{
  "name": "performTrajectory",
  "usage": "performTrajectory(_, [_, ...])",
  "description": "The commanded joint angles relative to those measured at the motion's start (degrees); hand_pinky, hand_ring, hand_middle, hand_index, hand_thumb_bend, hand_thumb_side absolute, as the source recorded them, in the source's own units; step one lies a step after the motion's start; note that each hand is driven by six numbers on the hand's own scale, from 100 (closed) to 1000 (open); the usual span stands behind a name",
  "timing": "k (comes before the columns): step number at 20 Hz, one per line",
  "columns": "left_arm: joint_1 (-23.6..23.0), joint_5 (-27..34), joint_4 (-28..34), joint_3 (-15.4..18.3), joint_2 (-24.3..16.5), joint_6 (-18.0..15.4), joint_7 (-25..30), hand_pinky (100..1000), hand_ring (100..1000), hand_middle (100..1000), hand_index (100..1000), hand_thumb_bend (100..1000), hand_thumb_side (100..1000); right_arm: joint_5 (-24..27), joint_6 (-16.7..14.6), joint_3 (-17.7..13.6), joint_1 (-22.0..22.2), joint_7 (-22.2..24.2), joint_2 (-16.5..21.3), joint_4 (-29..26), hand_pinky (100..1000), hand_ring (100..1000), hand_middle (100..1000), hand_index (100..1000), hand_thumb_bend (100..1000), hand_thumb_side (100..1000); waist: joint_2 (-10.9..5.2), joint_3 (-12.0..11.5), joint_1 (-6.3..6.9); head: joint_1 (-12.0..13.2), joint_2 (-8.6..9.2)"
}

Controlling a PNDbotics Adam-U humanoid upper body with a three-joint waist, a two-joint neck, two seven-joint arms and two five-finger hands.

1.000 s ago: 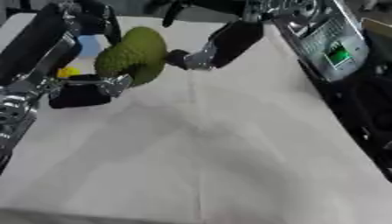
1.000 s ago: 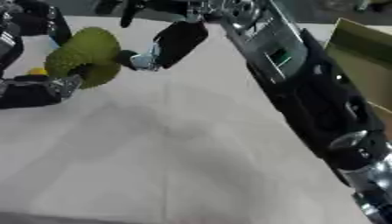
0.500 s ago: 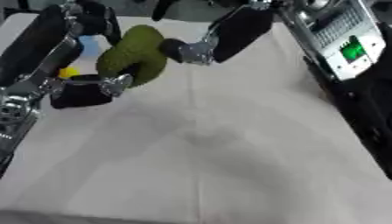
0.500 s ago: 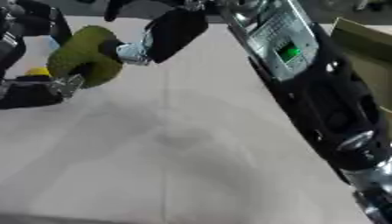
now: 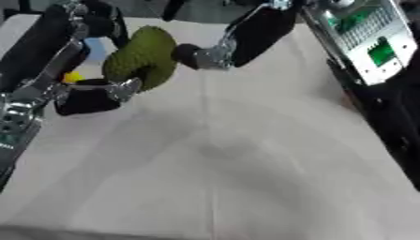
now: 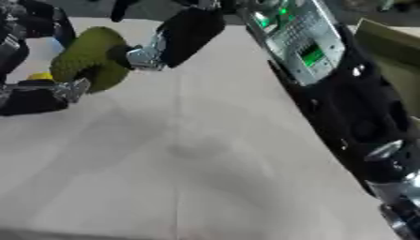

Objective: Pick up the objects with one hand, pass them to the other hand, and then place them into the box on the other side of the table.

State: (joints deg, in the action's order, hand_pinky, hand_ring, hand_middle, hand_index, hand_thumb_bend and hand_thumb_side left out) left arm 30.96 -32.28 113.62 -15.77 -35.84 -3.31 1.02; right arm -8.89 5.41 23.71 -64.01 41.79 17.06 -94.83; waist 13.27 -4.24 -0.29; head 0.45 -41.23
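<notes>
While the green knitted object [image 5: 141, 58] was held above the far left part of the desk [image 5: 246, 154], it was gripped by the left hand [image 5: 90, 96], whose black fingers were seen curled beneath and behind it, one silver-jointed fingertip lying against its lower edge. The left arm was seen coming in from the left edge and rising toward the upper left corner, so that the object was cradled between the lower fingers and the upper part of the hand. The right hand [image 5: 221, 44] was reached in from the upper right, its forearm slanted up and leftward across the desk, and a black fingertip was pressed against the right side of the green object. The right hand's fingers were open, not closed round the object. The object appeared bent, roughly like a thick curved roll, and its exact kind could not be made out. A small yellow thing [image 5: 74, 76] and a pale blue patch [image 5: 97, 47] were partly hidden behind the left hand and could not be identified. A box [image 6: 392, 51] of olive-brown colour was cut off at the right edge in the right eye view, largely covered by the right arm. The desk was covered with a white creased cloth.
</notes>
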Motion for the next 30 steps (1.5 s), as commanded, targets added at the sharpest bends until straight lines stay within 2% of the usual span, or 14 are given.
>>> performTrajectory(1, [1.3, -0.2, 1.0, 0.3, -0.4, -0.4, -0.5, 554, 471, 413, 447, 100, 100, -2.0, -1.3, -0.1, -1.1, 0.1, 1.0, 0.1, 986, 845, 917, 920, 290, 314, -2.02, 0.0, -0.10, -0.1, 0.12])
performTrajectory(6, [1.7, 0.1, 1.0, 0.2, -0.1, -0.9, -1.1, 553, 470, 413, 447, 100, 100, -3.7, -3.1, 0.4, -1.2, 0.8, 0.6, 1.3, 985, 848, 919, 921, 289, 330, -1.98, -0.1, -0.13, -0.2, 0.07])
performTrajectory(15, [2.1, 1.9, 1.0, -0.5, -0.1, -2.6, -2.6, 552, 469, 411, 447, 100, 100, -6.0, -4.4, 1.4, -1.4, 1.5, 0.3, 2.5, 983, 856, 921, 922, 285, 354, -2.10, -0.2, -0.22, -0.4, 0.08])
performTrajectory(21, [2.0, 3.9, 1.0, -1.4, -0.4, -4.1, -2.7, 552, 468, 409, 446, 100, 100, -7.0, -4.5, 1.6, -1.2, 1.4, -0.1, 3.9, 984, 855, 921, 923, 270, 368, -2.05, -0.3, -0.22, -0.8, -0.81])
performTrajectory(30, [2.2, 5.5, 1.0, -1.8, -0.3, -5.0, -2.8, 556, 468, 409, 448, 100, 104, -6.9, -4.4, 2.0, -1.1, 1.5, -0.4, 5.3, 980, 849, 916, 920, 258, 388, -1.77, -0.4, -0.27, -1.4, -1.25])
